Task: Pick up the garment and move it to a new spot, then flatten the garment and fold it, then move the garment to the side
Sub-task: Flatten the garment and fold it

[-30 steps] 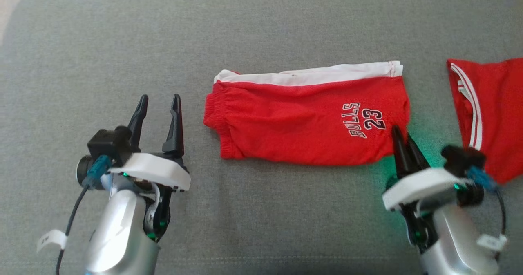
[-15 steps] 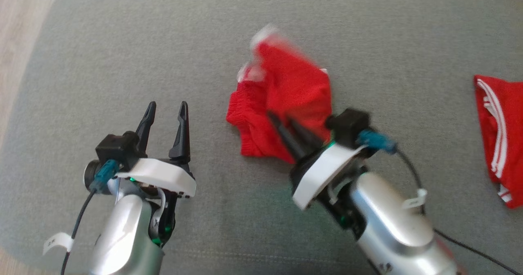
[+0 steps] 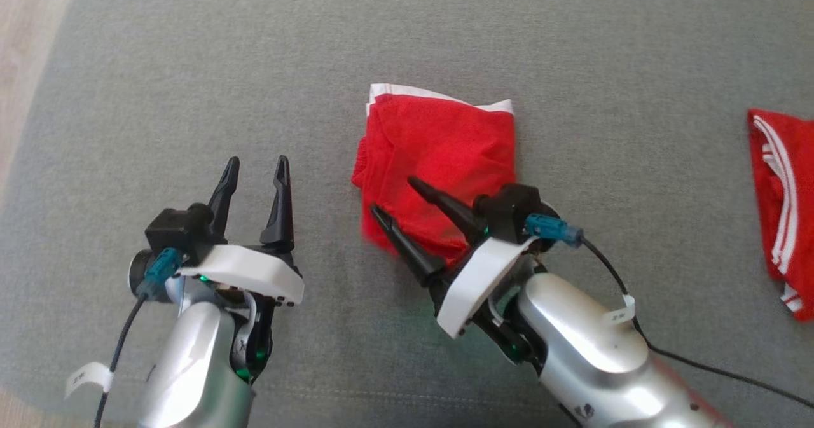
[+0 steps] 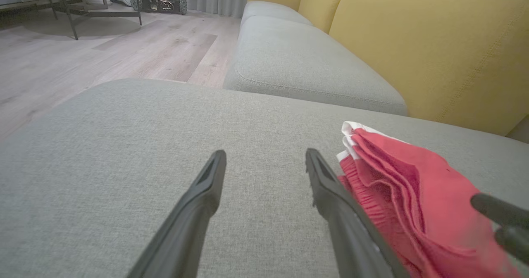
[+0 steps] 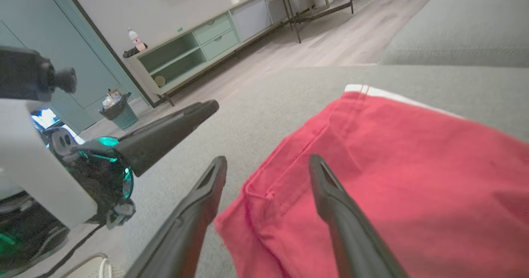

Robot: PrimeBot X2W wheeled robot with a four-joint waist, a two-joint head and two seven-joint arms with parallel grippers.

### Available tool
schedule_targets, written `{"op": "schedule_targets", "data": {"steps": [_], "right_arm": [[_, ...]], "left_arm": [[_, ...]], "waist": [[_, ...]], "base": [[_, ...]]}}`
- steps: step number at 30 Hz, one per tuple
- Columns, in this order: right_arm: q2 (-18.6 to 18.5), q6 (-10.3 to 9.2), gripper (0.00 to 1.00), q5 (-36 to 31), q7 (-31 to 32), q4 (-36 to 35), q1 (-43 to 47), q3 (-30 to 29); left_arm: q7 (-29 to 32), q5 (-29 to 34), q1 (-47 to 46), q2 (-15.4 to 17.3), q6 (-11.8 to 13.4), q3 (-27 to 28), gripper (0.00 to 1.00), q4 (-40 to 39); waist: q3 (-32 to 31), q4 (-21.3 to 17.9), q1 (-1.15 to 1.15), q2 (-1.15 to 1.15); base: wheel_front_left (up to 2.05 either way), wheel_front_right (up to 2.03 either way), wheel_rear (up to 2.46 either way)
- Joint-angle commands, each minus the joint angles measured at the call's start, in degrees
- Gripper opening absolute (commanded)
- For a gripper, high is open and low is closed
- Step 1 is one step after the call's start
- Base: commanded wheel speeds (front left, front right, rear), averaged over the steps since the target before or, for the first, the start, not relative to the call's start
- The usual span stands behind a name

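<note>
The garment [image 3: 445, 154] is a pair of red shorts with a white trim, folded in half on the grey cushion [image 3: 191, 65]. My right gripper [image 3: 394, 200] stands open over the garment's near left corner, with nothing held between its fingers. In the right wrist view the garment [image 5: 392, 166] lies under and beyond the open right gripper [image 5: 266, 164]. My left gripper [image 3: 255, 167] is open and empty, to the left of the garment, a little apart from it. The left wrist view has the left gripper [image 4: 264, 158] open, with the garment [image 4: 405, 199] at its right.
A second red garment with white stripes [image 3: 782, 205] lies at the right edge of the cushion. The cushion's rounded left edge drops to a wooden floor [image 3: 25, 40]. A yellow sofa back [image 4: 434, 46] stands behind the cushion.
My right gripper carried the garment's right end over to the left, folding it in half, then opened and let go. The head camera has shifted. My left gripper stayed open.
</note>
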Motion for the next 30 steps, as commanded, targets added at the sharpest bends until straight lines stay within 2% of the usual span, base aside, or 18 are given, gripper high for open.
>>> {"op": "schedule_targets", "data": {"steps": [1, 4, 7, 13, 17, 20, 24, 30], "right_arm": [[1.0, -0.05, 1.0, -0.1, -1.4, -2.4, -1.1, 0.8], [1.0, -0.05, 1.0, -1.0, -3.5, -3.6, -1.6, -0.6], [0.8, -0.05, 1.0, -3.5, -5.4, -4.3, -1.1, -5.5], [-1.8, -0.05, 1.0, -9.2, -7.3, -7.6, 4.3, -21.6], [-3.3, -0.05, 1.0, -13.0, -6.1, -10.9, 9.9, -32.0], [-3.2, -0.05, 1.0, -15.4, -4.5, -14.1, 14.2, -37.7], [-2.4, -0.05, 1.0, -17.5, -2.0, -18.7, 18.9, -41.0], [-1.4, -0.05, 1.0, -18.8, 0.5, -23.6, 24.2, -42.4]], "left_arm": [[-0.4, 0.5, -1.0, 0.8, -0.1, 2.0, 1.0, -1.9], [-0.4, 0.8, -1.0, 0.8, -0.2, 2.3, 1.0, -1.9], [-0.4, 1.1, -0.9, 0.8, -0.2, 2.7, 1.0, -2.0], [-0.4, 2.0, 0.0, 1.1, -0.3, 3.8, 1.0, -2.7], [-0.4, 2.4, 1.2, 2.0, -0.3, 4.7, 1.0, -3.6], [-0.4, 2.3, 2.5, 2.5, -0.6, 5.1, 1.0, -3.9], [-0.4, 2.5, 4.7, 3.5, -0.8, 5.2, 1.0, -4.0], [-0.1, 2.5, 7.6, 4.5, -0.8, 4.9, 1.0, -4.5]], "waist": [[0.0, -0.6, 0.0, 0.0], [-0.2, -1.5, 0.0, 0.0], [-0.4, -2.4, 0.0, 0.0], [-1.6, -4.1, 0.0, 0.0], [-2.6, -5.2, 0.0, 0.0], [-3.9, -5.6, 0.0, 0.0], [-6.0, -5.9, 0.0, 0.0], [-8.7, -6.3, 0.0, 0.0]], "base": [[0.0, 0.0, 0.0], [0.0, 0.0, 0.0], [0.0, 0.0, 0.0], [0.0, 0.0, 0.0], [0.0, 0.0, 0.0], [0.0, 0.0, 0.0], [0.0, 0.0, 0.0], [0.0, 0.0, 0.0]]}}
